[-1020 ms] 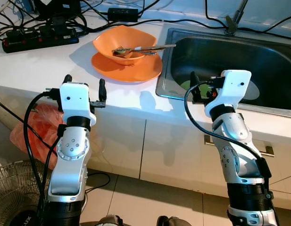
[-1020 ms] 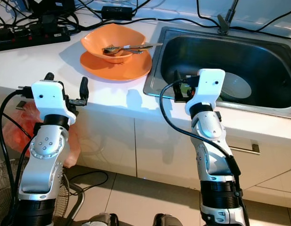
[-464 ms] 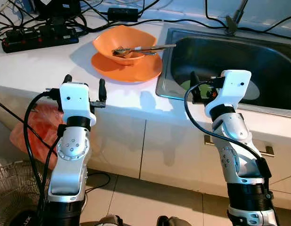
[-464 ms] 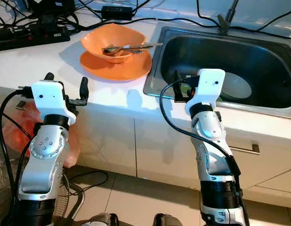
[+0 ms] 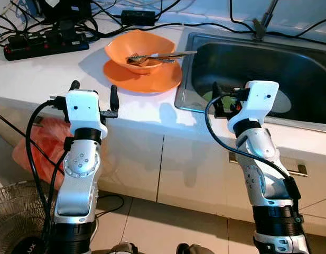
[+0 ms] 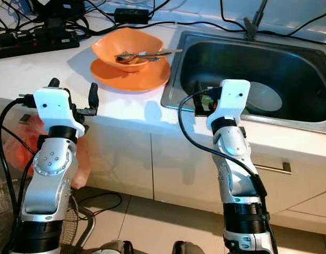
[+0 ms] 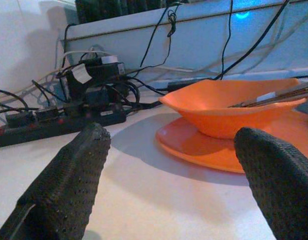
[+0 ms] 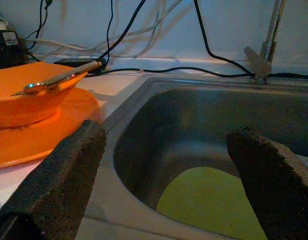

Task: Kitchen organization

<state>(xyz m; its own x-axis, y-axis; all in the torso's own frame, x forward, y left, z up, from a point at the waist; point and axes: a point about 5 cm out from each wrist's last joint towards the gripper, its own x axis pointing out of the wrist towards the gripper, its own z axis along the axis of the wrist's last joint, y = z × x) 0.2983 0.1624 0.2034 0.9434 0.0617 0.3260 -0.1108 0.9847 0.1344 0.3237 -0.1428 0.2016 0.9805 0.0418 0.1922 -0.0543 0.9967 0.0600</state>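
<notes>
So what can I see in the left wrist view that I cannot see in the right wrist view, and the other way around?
The left wrist view shows a black power strip with tangled cables on the white counter, seen beyond the left finger of the left gripper.

The right wrist view shows the steel sink, a yellow-green item on its bottom, and the tap's base, seen between the open fingers of the right gripper.

Both show the orange bowl standing on the orange plate, with cutlery lying in the bowl.
</notes>
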